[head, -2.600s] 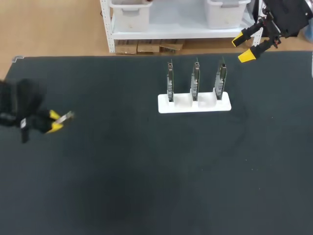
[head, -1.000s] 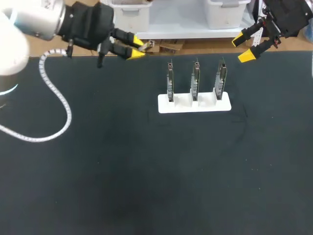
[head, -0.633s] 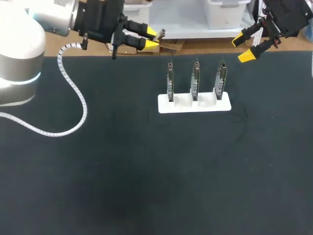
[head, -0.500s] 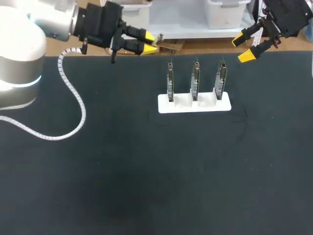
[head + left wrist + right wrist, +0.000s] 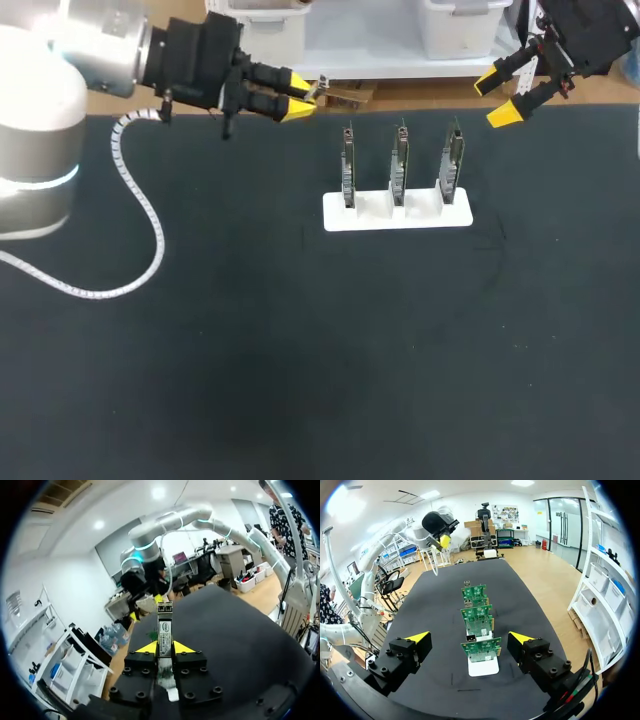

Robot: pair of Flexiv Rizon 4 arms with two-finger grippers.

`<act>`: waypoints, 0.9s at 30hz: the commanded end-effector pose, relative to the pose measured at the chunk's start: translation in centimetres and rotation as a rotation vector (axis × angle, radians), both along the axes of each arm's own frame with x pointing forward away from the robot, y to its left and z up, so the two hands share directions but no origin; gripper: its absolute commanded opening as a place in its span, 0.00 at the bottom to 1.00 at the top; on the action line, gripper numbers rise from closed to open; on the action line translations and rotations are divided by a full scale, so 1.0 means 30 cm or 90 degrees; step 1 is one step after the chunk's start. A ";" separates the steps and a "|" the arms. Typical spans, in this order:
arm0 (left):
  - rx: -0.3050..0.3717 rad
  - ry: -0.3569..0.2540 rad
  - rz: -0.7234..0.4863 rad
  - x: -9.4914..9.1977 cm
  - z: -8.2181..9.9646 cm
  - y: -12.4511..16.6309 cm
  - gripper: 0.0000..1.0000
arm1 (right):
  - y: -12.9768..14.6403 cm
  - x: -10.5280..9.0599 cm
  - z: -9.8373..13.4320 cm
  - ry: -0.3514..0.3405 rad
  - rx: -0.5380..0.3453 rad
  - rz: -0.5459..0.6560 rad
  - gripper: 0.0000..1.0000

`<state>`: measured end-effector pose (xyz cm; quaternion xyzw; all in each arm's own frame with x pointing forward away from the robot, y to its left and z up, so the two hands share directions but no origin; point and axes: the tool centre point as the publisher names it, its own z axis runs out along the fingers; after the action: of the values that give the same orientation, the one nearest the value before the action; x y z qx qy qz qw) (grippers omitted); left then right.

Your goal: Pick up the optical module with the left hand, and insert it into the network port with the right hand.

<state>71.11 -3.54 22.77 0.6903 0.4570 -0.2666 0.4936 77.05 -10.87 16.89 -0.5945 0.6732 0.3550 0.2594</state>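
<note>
My left gripper (image 5: 300,98) hangs over the table's back edge, left of the stand, shut on a slim silver optical module (image 5: 318,92) that sticks out past its yellow tips. In the left wrist view the module (image 5: 165,630) stands upright between the fingers of the left gripper (image 5: 165,648). Three green circuit boards (image 5: 398,165) stand upright in a white stand (image 5: 397,213) at the back middle. My right gripper (image 5: 495,98) is open above the back right corner. In the right wrist view the right gripper (image 5: 470,639) is open, with the boards (image 5: 480,621) ahead in a row.
The dark table mat (image 5: 300,350) spreads wide in front of the stand. A white ribbed cable (image 5: 140,210) hangs from my left arm over the table's left part. My left gripper (image 5: 440,530) shows far beyond the boards in the right wrist view.
My left arm has swung from the table's left side up to the back and rightward, carrying the module toward the stand, then dipped slightly. The right arm has not moved.
</note>
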 end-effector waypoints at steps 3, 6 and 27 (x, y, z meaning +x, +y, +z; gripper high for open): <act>-0.064 -0.007 -0.013 -0.001 0.000 -0.055 0.00 | 0.000 -0.004 0.000 -0.001 0.000 -0.001 1.00; -0.069 0.002 -0.045 0.011 0.028 -0.095 0.00 | 0.000 -0.004 0.000 -0.001 0.000 -0.001 1.00; -0.080 -0.013 -0.285 0.183 0.163 -0.467 0.00 | 0.000 -0.004 0.000 -0.001 0.000 -0.001 1.00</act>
<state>73.40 -15.38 27.19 0.7041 0.3157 -0.3456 0.5340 77.04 -10.87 16.89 -0.5945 0.6733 0.3550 0.2595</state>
